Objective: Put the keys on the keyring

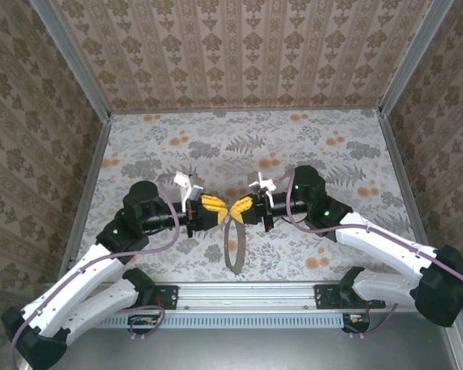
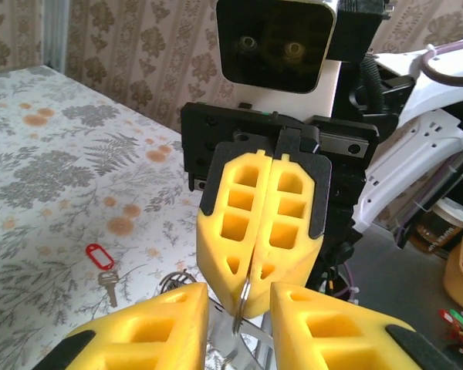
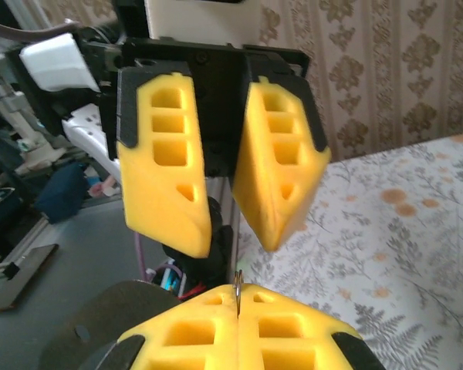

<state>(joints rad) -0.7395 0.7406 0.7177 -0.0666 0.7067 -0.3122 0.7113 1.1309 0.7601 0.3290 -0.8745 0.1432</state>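
The keys [image 2: 102, 268] are found lying flat on the table [image 2: 31, 169], well to the left of the keyring [image 1: 227, 248] and unattached. The task is judged already under way: key pickup and threading are both left to do. The long axis of the keys runs from the red tag [image 2: 97, 256] to the blade, which points toward the near edge of the left wrist view. The left gripper [image 3: 235, 243] is seen with its fingers apart on either side of the keyring's rim, clamping nothing. The keyring hangs upright below the right gripper [image 2: 251, 287], whose fingers are pressed together on its top edge.
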